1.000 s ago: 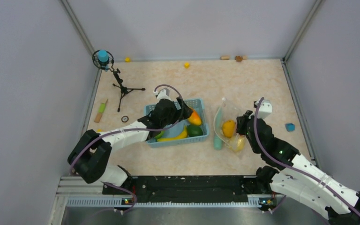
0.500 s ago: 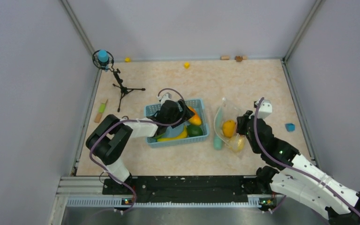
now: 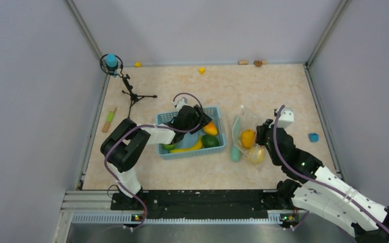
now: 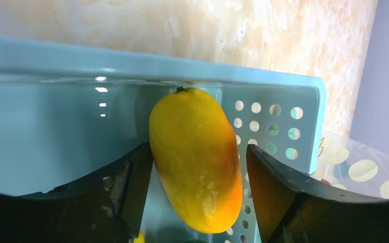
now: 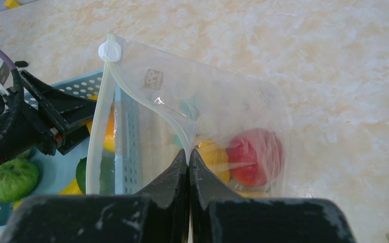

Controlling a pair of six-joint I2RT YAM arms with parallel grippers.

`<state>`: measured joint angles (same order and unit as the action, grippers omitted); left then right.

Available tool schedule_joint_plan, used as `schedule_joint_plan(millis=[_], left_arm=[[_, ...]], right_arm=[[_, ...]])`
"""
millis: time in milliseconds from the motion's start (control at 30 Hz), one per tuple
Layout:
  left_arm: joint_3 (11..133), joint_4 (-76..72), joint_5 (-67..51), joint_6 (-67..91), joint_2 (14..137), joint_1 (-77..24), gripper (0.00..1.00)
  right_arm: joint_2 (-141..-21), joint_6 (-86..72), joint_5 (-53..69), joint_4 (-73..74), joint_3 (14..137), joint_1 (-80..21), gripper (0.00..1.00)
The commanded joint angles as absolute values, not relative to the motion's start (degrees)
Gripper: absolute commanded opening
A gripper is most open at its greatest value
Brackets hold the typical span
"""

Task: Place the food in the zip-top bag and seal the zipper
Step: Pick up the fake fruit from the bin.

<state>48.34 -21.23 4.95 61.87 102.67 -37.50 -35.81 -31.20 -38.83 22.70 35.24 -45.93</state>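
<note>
Food is split btwn two spots. Some sits in the zip-top bag [image 3: 246, 123], a clear soft pouch lying right of the tabletop's [image 3: 182, 86] centre. Inside are an orange fruit [image 3: 247, 137], a pale yellow one [image 3: 257, 154] and a glossy red one [image 5: 253, 154], all hazy thru the film. The zipper [image 5: 131, 98] is a thin milky strip along the rim w/ a round white slider [image 5: 109, 51] at its far end, and the mouth gapes open. R gripper [image 5: 189, 162] has its jaws pressed tight together on the bag's rim.

The rest is in the light-blue basket [image 3: 219, 114], hard plastic w/ round holes, mid-tabletop and just left of the bag. A smooth oval mango [image 4: 195, 162], yellow going orange, leans by the basket's wall. Also in there: banana [image 3: 190, 148], dark green fruit [image 3: 210, 141], bumpy light-green one [image 5: 9, 179]. L gripper [image 4: 197, 148] straddles the mango w/ jaws wide. One finger is abt touching the skin; the other shows a slim gap.

A teal stick [image 3: 236, 144] lies btwn basket and bag. A blue block [image 3: 313, 137] sits near the right edge.
</note>
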Motion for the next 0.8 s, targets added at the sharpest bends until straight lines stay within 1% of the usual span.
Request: schedule_joint_plan(millis=[0, 33, 67, 100, 300, 333, 467, 500, 633, 767], left_arm=[[51.3, -21.3, 8.5, 61.1, 103.2, -37.4, 0.7], [51.4, -21.4, 8.7, 60.9, 103.1, -37.4, 0.64], [51.4, -21.4, 8.6, 60.6, 103.0, -37.4, 0.52], [51.4, -21.3, 8.6, 60.4, 102.8, -37.4, 0.46], [49.9, -21.6, 8.9, 59.2, 99.5, -37.7, 0.45], [49.4, -21.7, 9.0, 59.0, 98.5, -37.8, 0.43], [46.3, -22.6, 10.5, 57.7, 93.4, -38.7, 0.42], [45.6, -22.6, 11.3, 57.1, 91.7, -38.9, 0.4], [43.1, -22.6, 14.7, 53.0, 83.4, -40.5, 0.4], [40.7, -23.3, 21.7, 45.5, 74.5, -44.6, 0.4]], right_arm=[[-36.2, -30.7, -39.9, 20.9, 35.4, -45.7, 0.0], [-36.2, -30.7, -39.9, 20.9, 35.3, -45.8, 0.0], [-36.3, -30.7, -40.0, 20.9, 35.3, -45.7, 0.0], [-36.2, -30.7, -40.0, 20.9, 35.3, -45.8, 0.0], [-36.1, -30.7, -40.0, 20.9, 35.2, -45.9, 0.0], [-36.2, -30.8, -40.0, 20.9, 35.3, -45.8, 0.0], [-35.8, -30.6, -39.7, 21.0, 35.3, -45.8, 0.0], [-35.8, -30.6, -39.6, 20.9, 35.3, -45.8, 0.0], [-35.2, -30.3, -39.3, 20.9, 35.3, -45.8, 0.0], [-34.9, -30.2, -38.7, 20.9, 35.3, -45.7, 0.0]])
